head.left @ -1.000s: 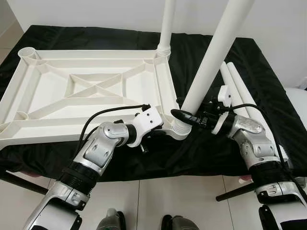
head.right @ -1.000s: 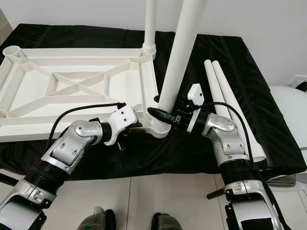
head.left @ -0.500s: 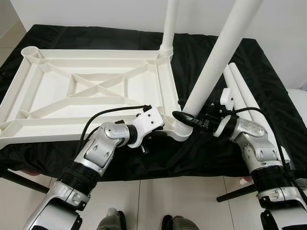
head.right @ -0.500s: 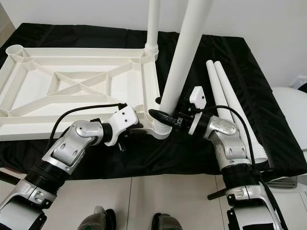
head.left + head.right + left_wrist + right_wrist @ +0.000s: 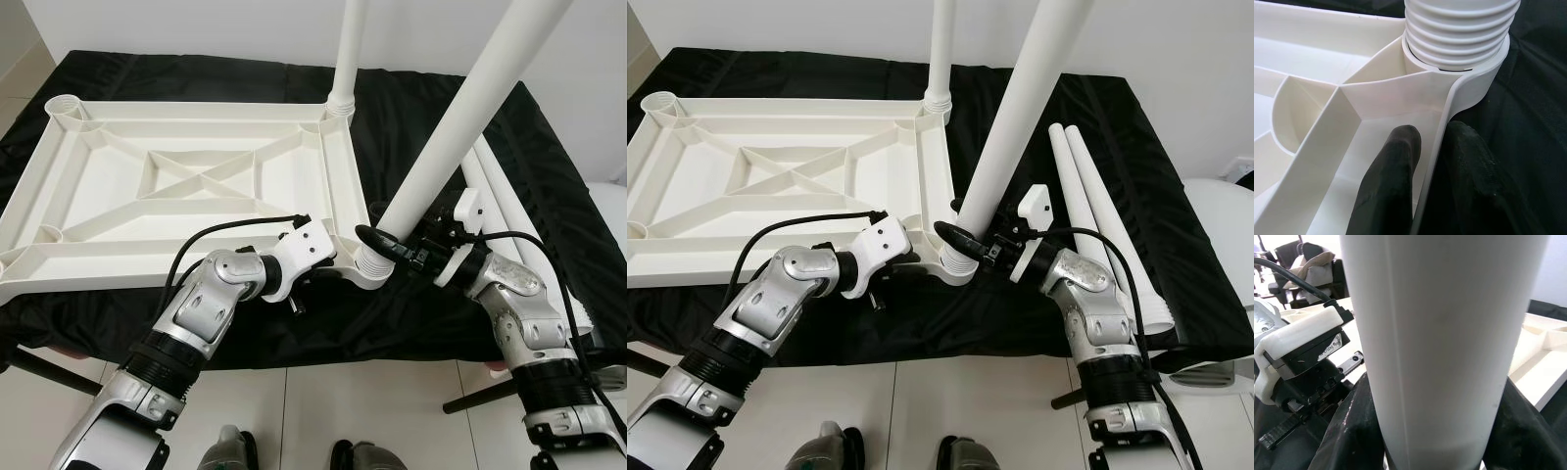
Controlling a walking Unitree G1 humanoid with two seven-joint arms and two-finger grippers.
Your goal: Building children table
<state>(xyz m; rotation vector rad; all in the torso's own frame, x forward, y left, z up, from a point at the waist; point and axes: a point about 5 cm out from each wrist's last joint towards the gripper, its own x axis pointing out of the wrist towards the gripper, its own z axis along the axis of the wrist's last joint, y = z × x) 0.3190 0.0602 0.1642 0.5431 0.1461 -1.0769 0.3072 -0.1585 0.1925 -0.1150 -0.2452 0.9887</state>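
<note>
White table leg (image 5: 446,166), clamped by right gripper (image 5: 377,245), now leans further from upright in near corner socket of tabletop (image 5: 196,186); left gripper (image 5: 1422,161) pinches that corner's rim; seating unfinished.

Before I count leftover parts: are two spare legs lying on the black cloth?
Yes, two loose white legs lie side by side on the black cloth.
</note>
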